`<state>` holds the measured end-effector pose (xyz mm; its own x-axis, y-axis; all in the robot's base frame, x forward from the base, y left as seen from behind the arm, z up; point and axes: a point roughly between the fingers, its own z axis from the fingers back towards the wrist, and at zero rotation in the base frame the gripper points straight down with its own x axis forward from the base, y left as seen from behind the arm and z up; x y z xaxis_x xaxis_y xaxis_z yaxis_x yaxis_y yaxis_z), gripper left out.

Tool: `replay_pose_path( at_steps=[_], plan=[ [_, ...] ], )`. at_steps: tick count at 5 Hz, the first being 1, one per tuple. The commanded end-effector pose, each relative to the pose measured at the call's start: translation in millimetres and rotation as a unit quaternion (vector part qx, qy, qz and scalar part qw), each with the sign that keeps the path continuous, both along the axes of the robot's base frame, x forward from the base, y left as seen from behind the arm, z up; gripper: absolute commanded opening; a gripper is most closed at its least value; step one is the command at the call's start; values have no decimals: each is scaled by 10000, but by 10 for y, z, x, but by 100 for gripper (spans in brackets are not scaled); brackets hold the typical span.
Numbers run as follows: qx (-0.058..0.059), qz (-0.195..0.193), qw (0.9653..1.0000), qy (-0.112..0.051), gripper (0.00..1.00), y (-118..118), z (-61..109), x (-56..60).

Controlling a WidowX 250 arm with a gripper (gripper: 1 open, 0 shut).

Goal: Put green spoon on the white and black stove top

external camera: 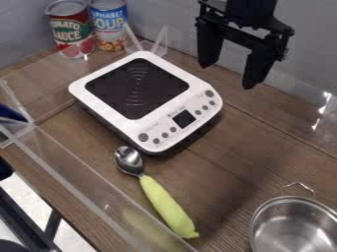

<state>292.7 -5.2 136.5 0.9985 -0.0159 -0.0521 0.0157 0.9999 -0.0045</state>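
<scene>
Black claw (235, 54), two long, seemingly flat fingers.

My gripper (238, 61) hangs open above the table's far edge, fingers pointing down, past the white and black stove top (145, 100). The green spoon (158, 195) lies on the wooden table (257, 148) near the stove's front panel. Two cans (89, 27) stand behind; a steel pot (298, 228) sits at lower right

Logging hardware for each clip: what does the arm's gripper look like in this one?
The gripper is all black, with a blocky body at the top of the frame and two long, flat, straight fingers tapering towards narrow tips. No coloured markings, labels or loose cables are visible on it. The arm above is cut off by the frame edge, so its look cannot be told.
</scene>
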Motion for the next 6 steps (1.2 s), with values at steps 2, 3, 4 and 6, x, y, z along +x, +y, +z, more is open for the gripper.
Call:
replay_pose_path(
  at_steps=[2, 3, 4, 6],
  plan=[
    [52, 53, 10000, -46, 100, -86, -161, -189],
    [104, 140, 9996, -219, 100, -165, -303, -418],
    [176, 529, 9976, -400, 100, -213, -426, -561],
    [358, 546, 9956, -674, 100, -253, -761, -694]
  ],
)
